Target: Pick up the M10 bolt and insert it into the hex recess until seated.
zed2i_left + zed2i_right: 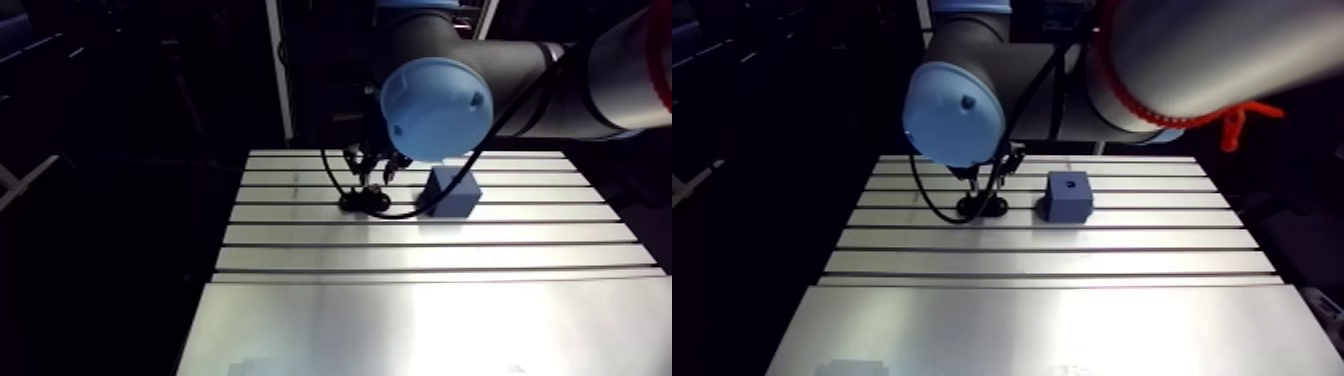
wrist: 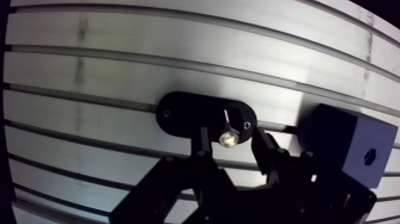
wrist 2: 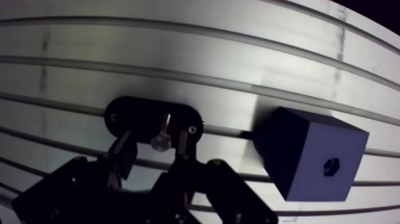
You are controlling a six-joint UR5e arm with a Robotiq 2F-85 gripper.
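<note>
- The M10 bolt (image 3: pixel 159 142) is small and bright metal. Its pale, shiny head faces the wrist camera and a thin shank runs away from it towards the holder.
- The bolt is at the black oval holder (image 2: pixel 184 113), over the end nearer the block. It looks to stand head up with its shank down in the holder, but the wrist view does not show how deep it sits.
- The holder is a flat, dark plate with rounded ends and a small screw near each end. It lies on the slotted aluminium table (image 1: pixel 400 320).
- The pincer (image 2: pixel 231 143) hangs low over the holder with its fingers a narrow way apart, one on each side of the bolt head. A thin gap shows on both sides, so it is not gripping the bolt.
- The blue block (image 1: pixel 1069 195) sits on the table just beside the holder, apart from it.
- The hex recess (image 3: pixel 329 165) is a small dark six-sided hole in the block's upper face. The bolt is not yet in it.
</note>
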